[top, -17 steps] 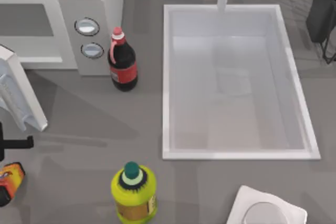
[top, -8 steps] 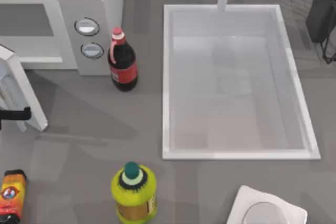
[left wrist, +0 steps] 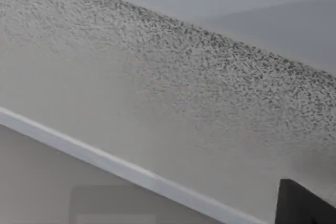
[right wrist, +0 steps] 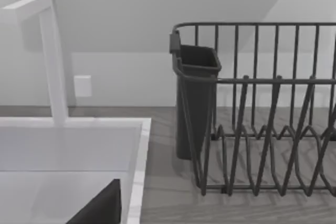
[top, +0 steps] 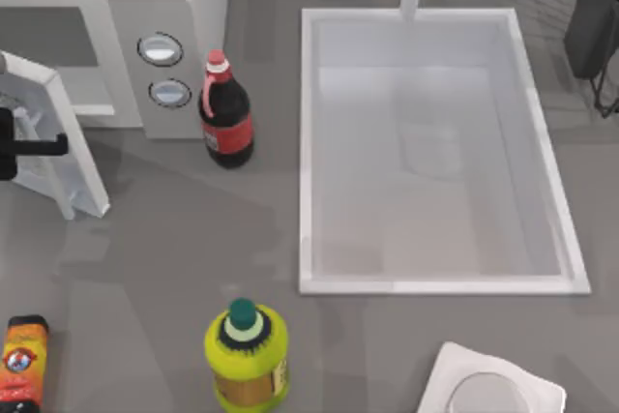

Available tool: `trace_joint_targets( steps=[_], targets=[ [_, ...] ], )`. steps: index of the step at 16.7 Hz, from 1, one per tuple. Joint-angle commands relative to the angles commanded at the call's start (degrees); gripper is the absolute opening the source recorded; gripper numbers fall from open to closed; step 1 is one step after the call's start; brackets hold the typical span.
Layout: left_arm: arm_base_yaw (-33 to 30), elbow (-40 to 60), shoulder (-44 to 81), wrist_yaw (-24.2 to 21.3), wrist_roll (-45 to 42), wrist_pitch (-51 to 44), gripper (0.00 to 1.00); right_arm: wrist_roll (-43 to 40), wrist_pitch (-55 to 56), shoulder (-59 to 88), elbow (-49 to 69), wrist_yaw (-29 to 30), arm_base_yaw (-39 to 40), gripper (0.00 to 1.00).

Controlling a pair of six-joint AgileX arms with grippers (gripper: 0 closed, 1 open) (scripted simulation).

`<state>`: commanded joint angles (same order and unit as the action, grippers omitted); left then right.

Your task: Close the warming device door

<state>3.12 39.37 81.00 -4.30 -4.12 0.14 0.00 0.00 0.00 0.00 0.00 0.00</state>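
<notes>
1. Against the outer face of the door [top: 60, 137], at the top view's left edge: left gripper [top: 34, 146], a dark finger lying across the panel; whether spread or clenched, cannot tell.
2. Pressed flat there, judging by the pose, to push rather than grasp; a swinging panel needs no hold.
3. Close-up from the left wrist: speckled white door surface [left wrist: 157, 87] with a paler raised edge.
4. Door half swung, angled out from the warming device [top: 145, 36], free edge a short way in front of it, cavity partly uncovered.
5. Just beside the warming device's dial panel: a dark cola bottle [top: 224, 113], clear of the door's arc.
6. Farther from the warming device: yellow bottle [top: 247, 355], orange bottle [top: 21, 360], sink [top: 309, 142].
7. Right arm parked well away, near the dish rack [right wrist: 252, 108].
</notes>
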Motion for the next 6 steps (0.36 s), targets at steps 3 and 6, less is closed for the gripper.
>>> trace_joint_targets(
  steps=[3, 6],
  targets=[
    [-0.78, -1.20, 6.80, 0.93, 1.24, 5.80, 0.00, 0.00, 0.00, 0.00, 0.00, 0.00, 0.00, 1.00],
    [-1.17, -2.06, 8.70, 1.21, 1.72, 7.48, 0.00, 0.00, 0.00, 0.00, 0.00, 0.00, 0.00, 1.00]
  ],
)
